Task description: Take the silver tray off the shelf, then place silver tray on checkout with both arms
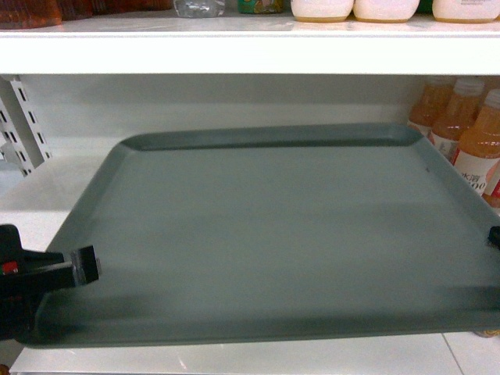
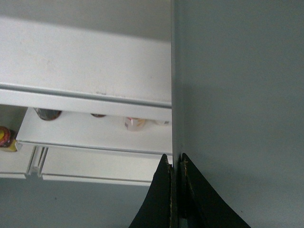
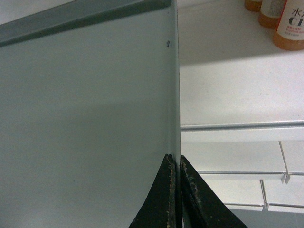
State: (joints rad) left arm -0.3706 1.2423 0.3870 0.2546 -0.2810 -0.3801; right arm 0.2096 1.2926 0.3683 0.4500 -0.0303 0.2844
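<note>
The silver tray point(image 1: 273, 234) is a wide grey-green rectangle that fills most of the head view, lying over the white shelf point(image 1: 47, 203) board. My left gripper point(image 1: 87, 264) is shut on the tray's left rim, and the left wrist view shows its black fingers point(image 2: 175, 164) pinching that edge of the tray point(image 2: 237, 95). Only a sliver of my right gripper point(image 1: 494, 234) shows at the tray's right rim. In the right wrist view its jaws point(image 3: 177, 161) are clamped on the edge of the tray point(image 3: 85, 118), well below the small dark speck point(image 3: 168, 43). The checkout is out of view.
Orange juice bottles point(image 1: 469, 133) stand on the shelf right of the tray, close to its far right corner. An upper shelf board point(image 1: 234, 47) with bottles and jars runs just above. Perforated uprights point(image 1: 23, 125) stand at the left. Lower shelf boards point(image 2: 95, 133) show below.
</note>
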